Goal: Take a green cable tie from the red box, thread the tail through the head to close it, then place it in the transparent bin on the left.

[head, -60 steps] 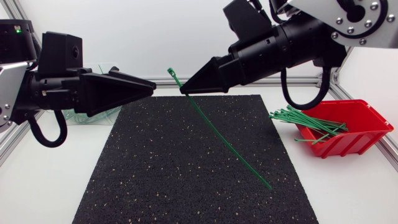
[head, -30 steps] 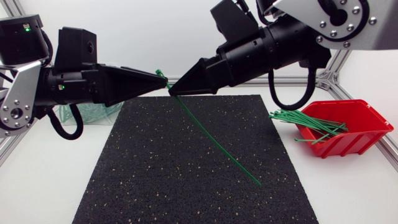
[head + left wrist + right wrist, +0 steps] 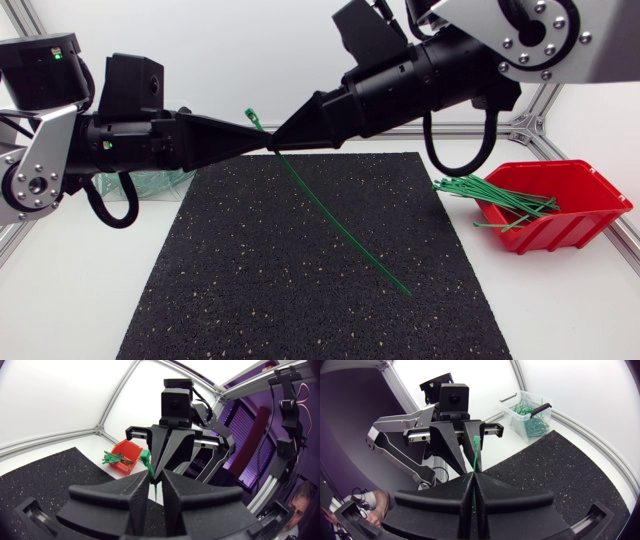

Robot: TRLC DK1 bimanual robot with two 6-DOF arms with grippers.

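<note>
While the right end effector (image 3: 473, 475) pinches the green cable tie (image 3: 338, 222) just below its head, tail slanting toward the mat (image 3: 250, 280), the left end effector (image 3: 155, 476) stands narrowly parted around it. Threading appears barely begun; next, the left likely needs to clamp the head.

My left claw (image 3: 260, 139) and right claw (image 3: 273, 143) meet tip to tip above the far edge of the black speckled rubber mat (image 3: 220, 270), closing that gap. From my right claw the long green cable tie (image 3: 340, 225) slants down across mid-mat, a bar between two open stretches. My left arm is in front of the transparent plastic bin (image 3: 150, 183). Loose green ties (image 3: 490, 190) jut over the rim of the red plastic box (image 3: 590, 215).
</note>
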